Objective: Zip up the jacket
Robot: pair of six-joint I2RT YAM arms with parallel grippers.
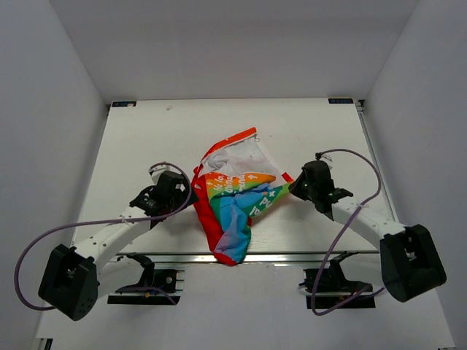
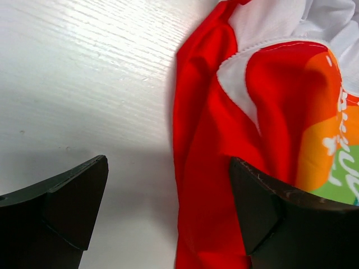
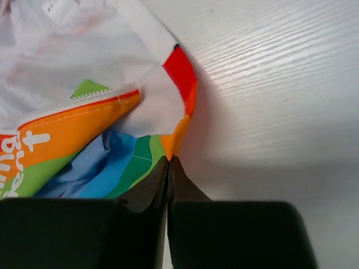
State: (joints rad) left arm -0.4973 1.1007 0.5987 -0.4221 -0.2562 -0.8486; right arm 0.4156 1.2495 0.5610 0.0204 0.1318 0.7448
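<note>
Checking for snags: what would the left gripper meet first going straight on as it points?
The open left gripper would likely meet the red edge of the jacket first; depth is unclear.

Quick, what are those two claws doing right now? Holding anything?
Left gripper: open, holding nothing, over the red edge of the jacket.
Right gripper: closed, pinching a jacket corner.

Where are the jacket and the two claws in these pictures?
jacket (image 1: 233, 195): top view, rainbow-striped front panel.
left gripper (image 2: 167, 168): left wrist view, gap between its open fingers.
right gripper (image 3: 169, 162): right wrist view, closed fingertips at the jacket's corner.
</note>
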